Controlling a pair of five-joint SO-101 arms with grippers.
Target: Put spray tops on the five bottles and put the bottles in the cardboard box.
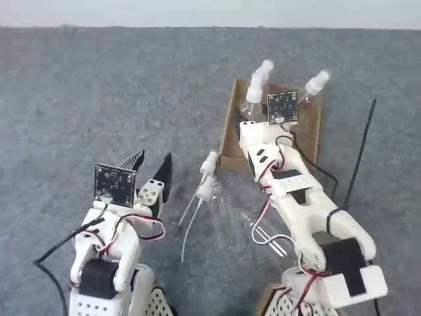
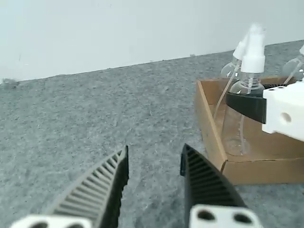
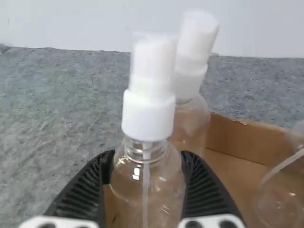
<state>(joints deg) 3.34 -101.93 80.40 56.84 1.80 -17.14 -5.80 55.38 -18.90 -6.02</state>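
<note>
Right hand (image 3: 148,166) around capped bottle (image 3: 147,137)

The high view looks down from above and behind the 2 arms, facing the far wall (image 1: 197,12), far enough off to take in the tabletop (image 1: 99,92), both arms and the cardboard box (image 1: 228,135). The left wrist view sits low, close behind the left tool (image 2: 155,151), looking almost level across the tabletop toward that wall. The right wrist view faces the same way from close behind the right tool (image 3: 147,159), very near the bottle (image 3: 142,187) it holds, and all 3 views share the box.
</note>
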